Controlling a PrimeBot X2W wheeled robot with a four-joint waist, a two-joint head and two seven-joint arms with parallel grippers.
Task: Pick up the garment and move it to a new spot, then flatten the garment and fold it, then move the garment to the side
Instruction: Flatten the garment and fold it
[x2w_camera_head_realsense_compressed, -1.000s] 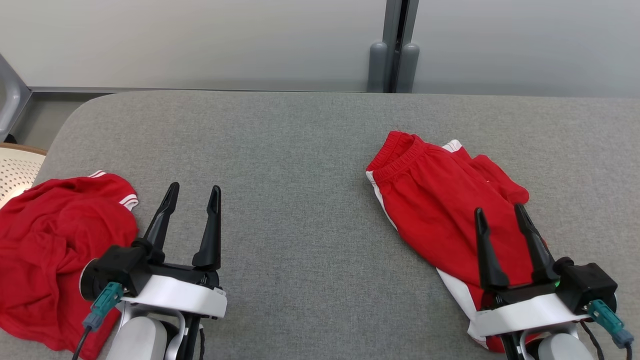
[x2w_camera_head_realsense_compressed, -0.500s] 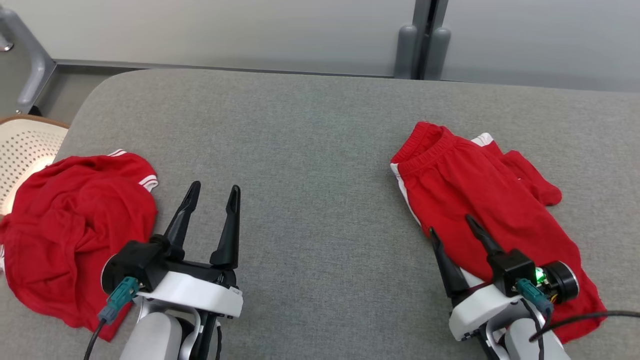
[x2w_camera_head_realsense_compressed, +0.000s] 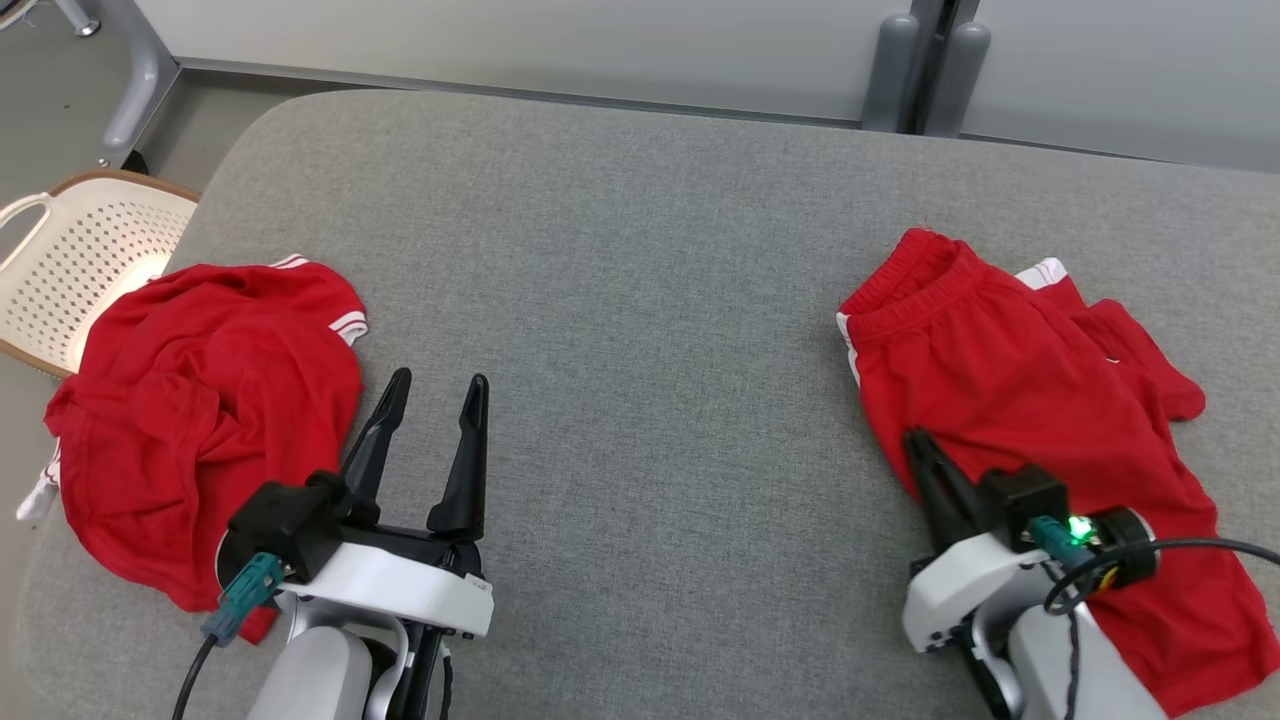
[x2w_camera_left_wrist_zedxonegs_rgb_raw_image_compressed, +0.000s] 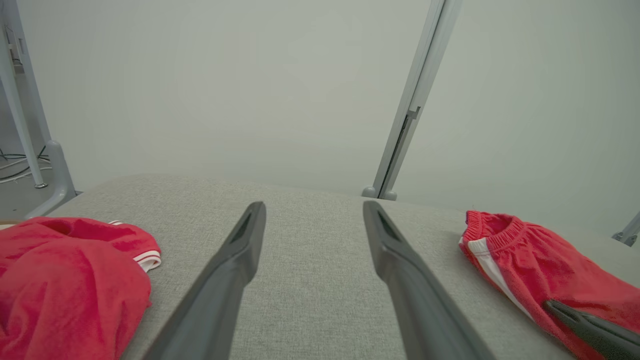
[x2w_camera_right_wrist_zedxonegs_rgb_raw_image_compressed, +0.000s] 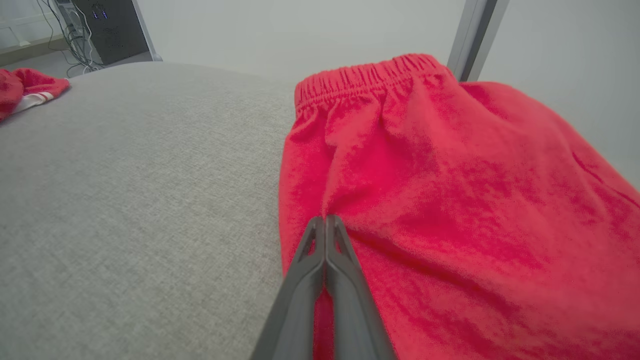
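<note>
The garment, a pair of red shorts with an elastic waistband and white side stripes, lies on the right of the grey padded table. My right gripper is tilted down at the shorts' left edge. In the right wrist view its fingers are pressed together on a small ridge of the red cloth. My left gripper hovers open over bare table, holding nothing, its fingers spread wide. The shorts lie to its right.
A second red garment with white trim lies crumpled at the table's left edge, close to my left gripper. A cream perforated basket stands beyond that edge. Grey posts stand behind the table against a pale wall.
The head camera has swung, shifting the whole picture. My right gripper tipped down onto the shorts' left edge and closed from open to shut. The left gripper keeps its open pose.
</note>
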